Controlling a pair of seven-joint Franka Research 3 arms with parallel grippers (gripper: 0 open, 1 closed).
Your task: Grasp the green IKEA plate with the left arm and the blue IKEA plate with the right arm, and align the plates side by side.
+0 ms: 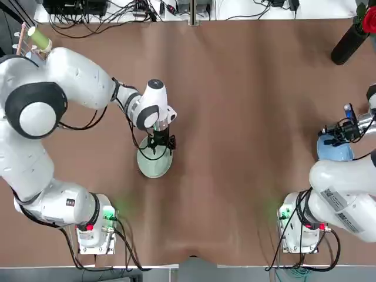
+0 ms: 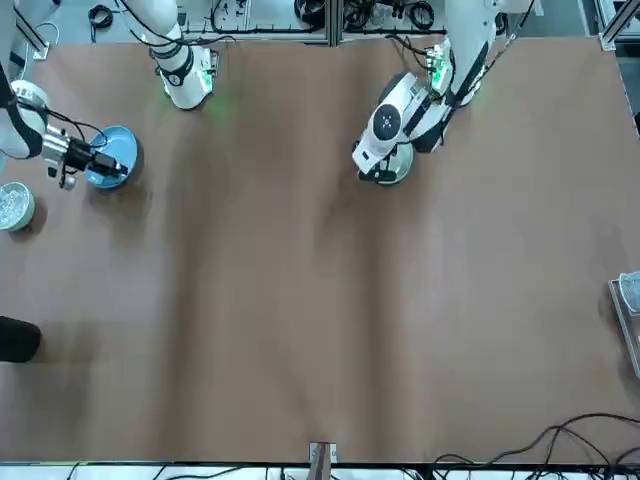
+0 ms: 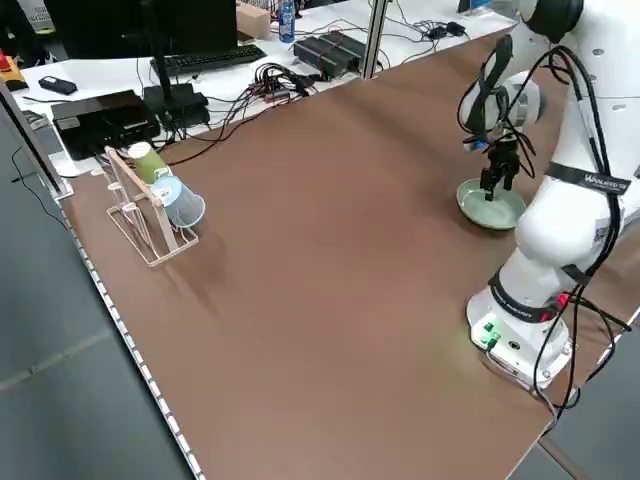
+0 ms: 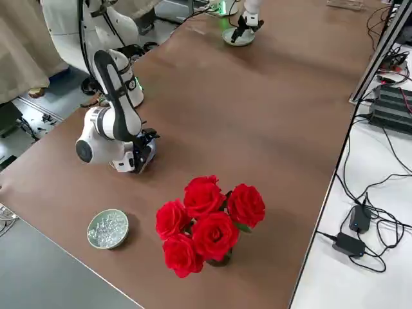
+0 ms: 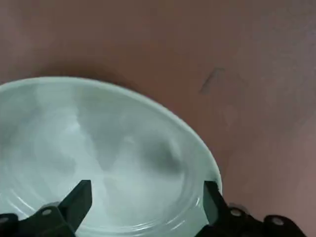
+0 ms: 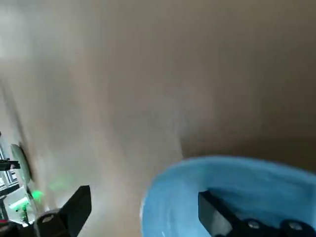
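Right now both grippers are at the grasp step, neither plate lifted or shifted yet as far as I can judge.

Left gripper [image 1: 160,147]: fingers [image 5: 74,205] spread wide in the left wrist view, one tip over the green plate [image 1: 154,164] bowl, the other at or just outside its rim. Nothing pinched. In the top view it sits over the plate's 12 o'clock edge; the plate lies flat on the tabletop [image 1: 235,117], left of centre.

Right gripper [image 1: 333,134]: fingers [image 6: 217,210] also spread, one inside the blue plate [image 1: 336,150], the other well outside the rim, so they straddle the wall. Not closed on it. Contact with the rim: cannot tell. In the top view the plate is at the far right edge, about 3 o'clock from table centre, partly hidden by the arm.

Next move, my guess: drop each gripper so the rim sits between the fingers, close, then bring both plates toward the middle and set them next to each other. The plates are well apart now, so alignment is all still to do. Thin shallow rims could slip out on closing.
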